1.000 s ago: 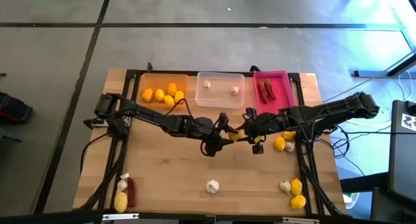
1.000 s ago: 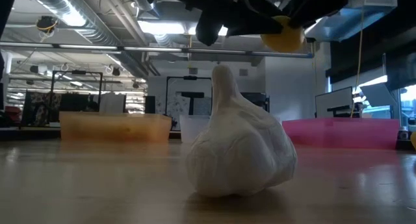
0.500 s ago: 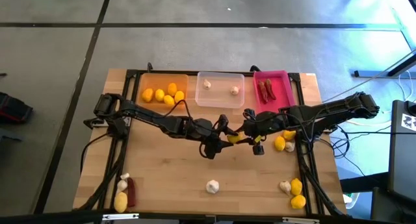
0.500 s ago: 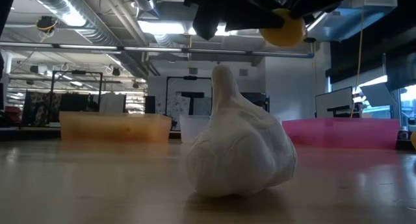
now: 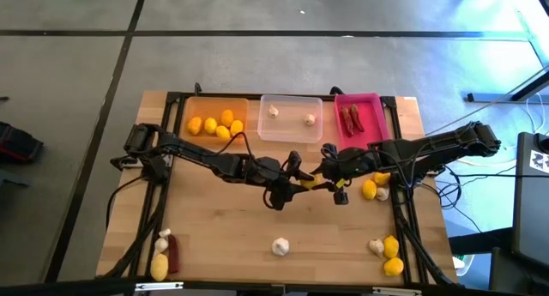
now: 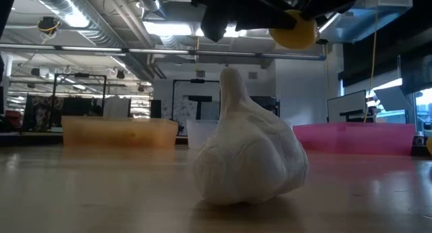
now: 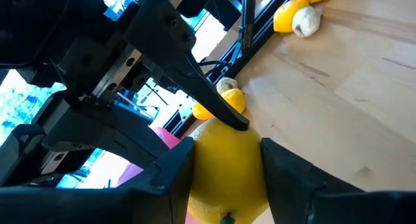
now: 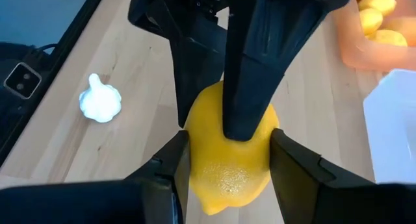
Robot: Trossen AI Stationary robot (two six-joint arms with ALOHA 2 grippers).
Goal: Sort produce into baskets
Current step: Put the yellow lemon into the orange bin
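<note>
Above the middle of the table my two grippers meet on one yellow lemon (image 5: 310, 183). My left gripper (image 7: 224, 152) comes from the table's left and my right gripper (image 8: 227, 143) from its right, and both are shut on the lemon. The low view shows the lemon (image 6: 292, 30) high in the air. Along the far edge stand three baskets. The orange basket (image 5: 196, 105) holds several lemons, the clear basket (image 5: 291, 133) two garlic bulbs, and the pink basket (image 5: 371, 103) dark red chilis. My left gripper pinches the lemon's two sides (image 7: 198, 162) between its fingers. It comes from the table's left, slanting a little down. The lemon is lifted clear of the table. My right gripper pinches the same lemon by its sides (image 8: 195, 152) between its two fingers. It comes from the table's right, slanting down. One finger of the left gripper (image 8: 250, 87) lies over the lemon's top between my fingers.
A garlic bulb (image 5: 280, 245) lies near the front middle, large in the low view (image 6: 250, 152). At the near left corner lie garlic (image 5: 162, 241), a chili (image 5: 173, 253) and a lemon (image 5: 159, 266). More lemons (image 5: 391, 244) and garlic (image 5: 383, 193) lie at the right.
The lemon held between the two grippers has shifted slightly upward in the low view. Both arms have stayed over the middle of the table.
</note>
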